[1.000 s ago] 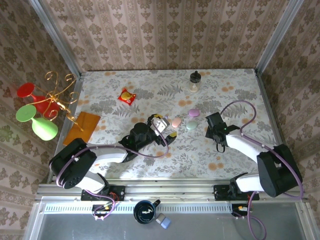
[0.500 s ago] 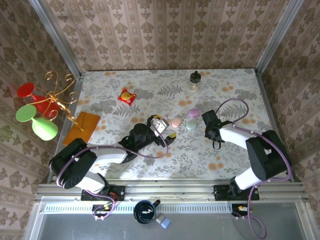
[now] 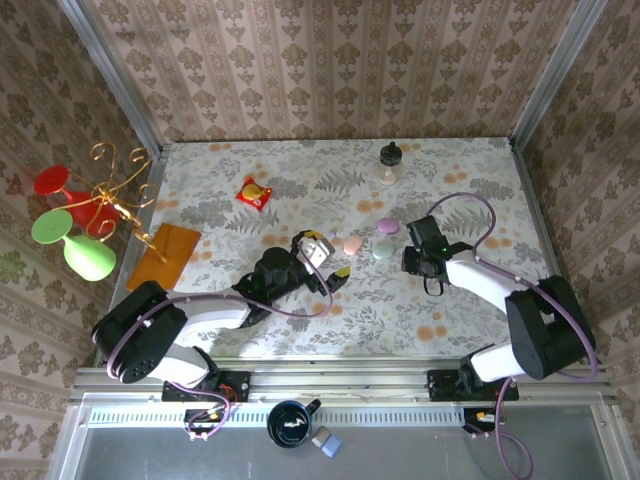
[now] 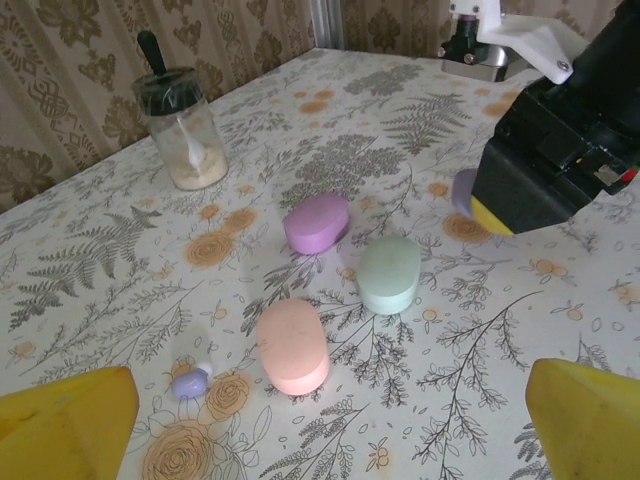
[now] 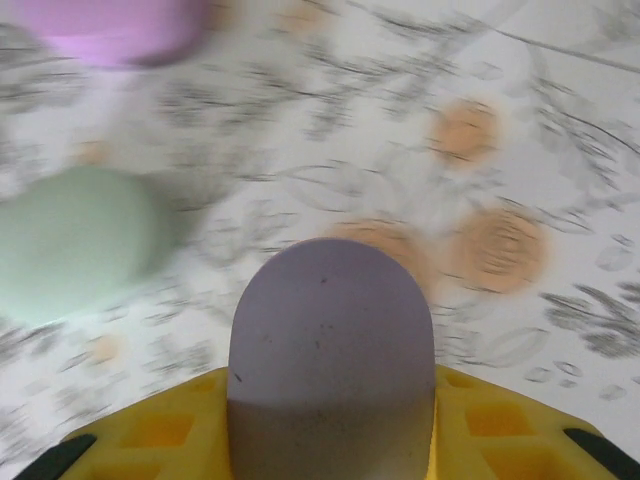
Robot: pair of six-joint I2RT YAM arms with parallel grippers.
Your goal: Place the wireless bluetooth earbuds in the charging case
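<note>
Walls: striped damask wallpaper (image 3: 330, 60), pinkish-brown, on three sides. Aluminium corner posts (image 3: 112, 75) rise at the back corners. Tabletop (image 3: 480, 190) has a pale fern-and-flower print. Metal rail (image 3: 340, 378) runs along the near edge, with a grey strip (image 3: 420, 450) below, possibly floor. Light soft, even.

Floral-print table (image 3: 450, 310), lidded glass jar (image 3: 389, 163) at far edge, red snack packet (image 3: 253, 193), orange mat (image 3: 165, 254) at left edge, pink case (image 4: 292, 346), lilac case (image 4: 316, 222) and mint case (image 4: 389, 274) clustered mid-table, small lilac earbud (image 4: 188, 382) near pink case.
</note>
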